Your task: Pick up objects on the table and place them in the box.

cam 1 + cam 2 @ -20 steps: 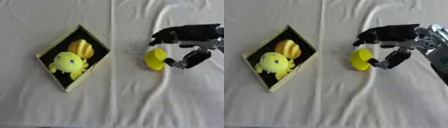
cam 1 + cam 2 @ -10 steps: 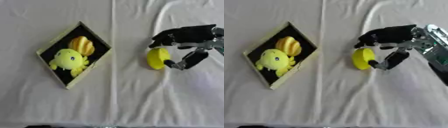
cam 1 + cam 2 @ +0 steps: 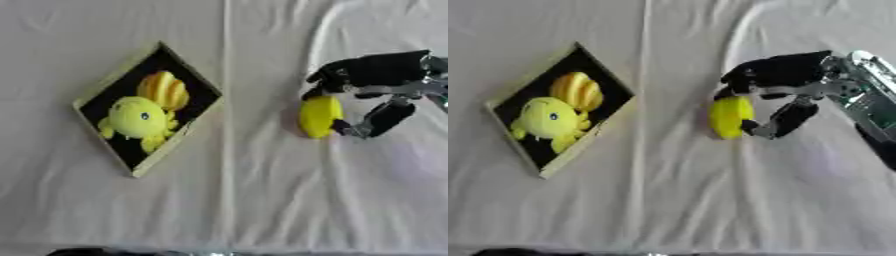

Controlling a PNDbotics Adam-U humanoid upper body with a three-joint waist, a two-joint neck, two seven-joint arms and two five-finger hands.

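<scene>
Seen from the left eye view, a black box point(image 3: 96, 100) with pale rims sits diamond-wise on a white-clothed bench point(image 3: 227, 210). Inside lie a yellow plush toy point(image 3: 136, 120) and a striped orange-yellow object point(image 3: 164, 90). Well to the right of the box, the right hand point(image 3: 372, 80) curls fingers and thumb around a yellow object point(image 3: 318, 116).

From the right eye view, the thumb point(image 3: 785, 121) pinches only the object's right edge, so it may slip out during the carry to the box. Only a sliver of the left hand appears, at the bottom edge.
</scene>
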